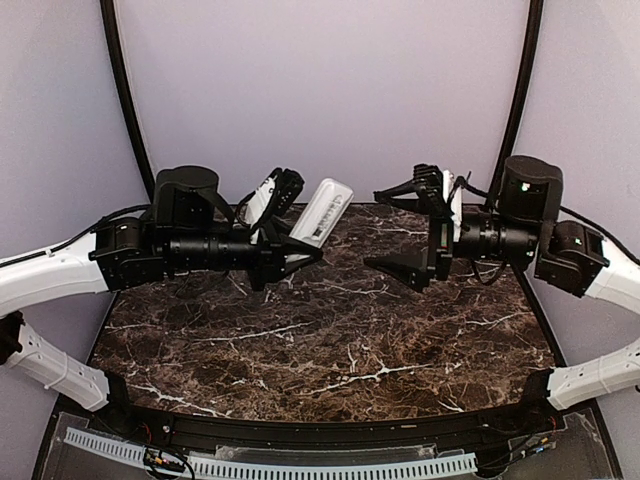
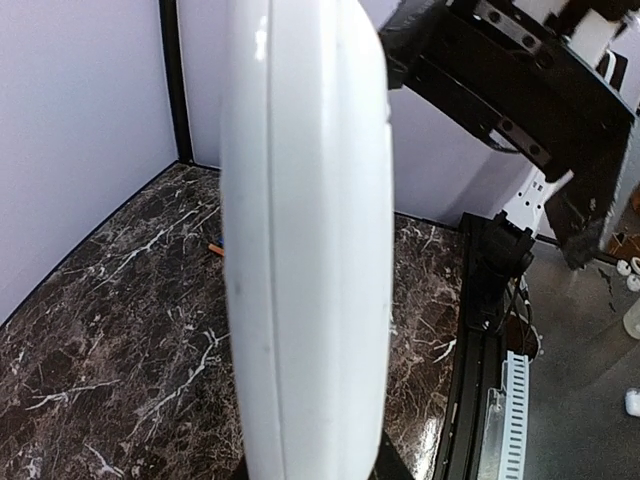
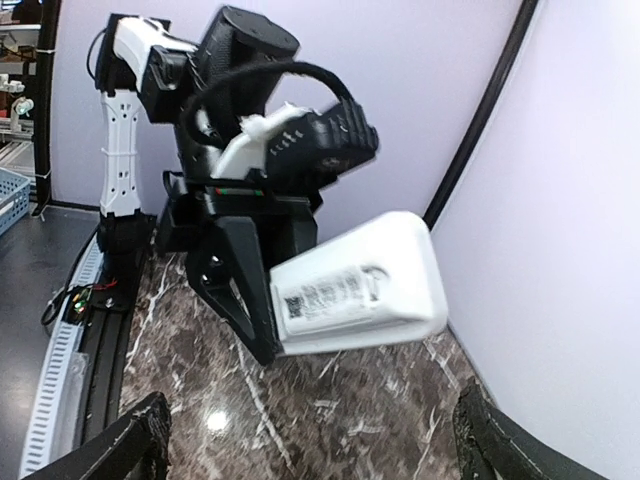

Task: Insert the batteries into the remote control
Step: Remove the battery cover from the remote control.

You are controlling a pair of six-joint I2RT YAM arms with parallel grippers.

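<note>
Veined marble tabletop [image 1: 330, 340], left end effector [image 1: 297, 250] clenching white remote control [image 1: 322, 212], right end effector [image 1: 378, 229] released.

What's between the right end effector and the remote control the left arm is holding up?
Nothing. The top external view shows an open gap from the right end effector to the remote control, above the marble tabletop.

Light was bright, soft and even, leaving only faint shadows on the tabletop [image 1: 330, 340] in the overhead view. A small glare spot shone on its polished marble in the right wrist view. The remote control [image 2: 305, 250] filled the middle of the left wrist view, close, soft-focused and nearly washed-out white. The fingers [image 3: 110, 445] of the right hand [image 3: 310, 400] were dark, blurred shapes at the bottom corners.
</note>
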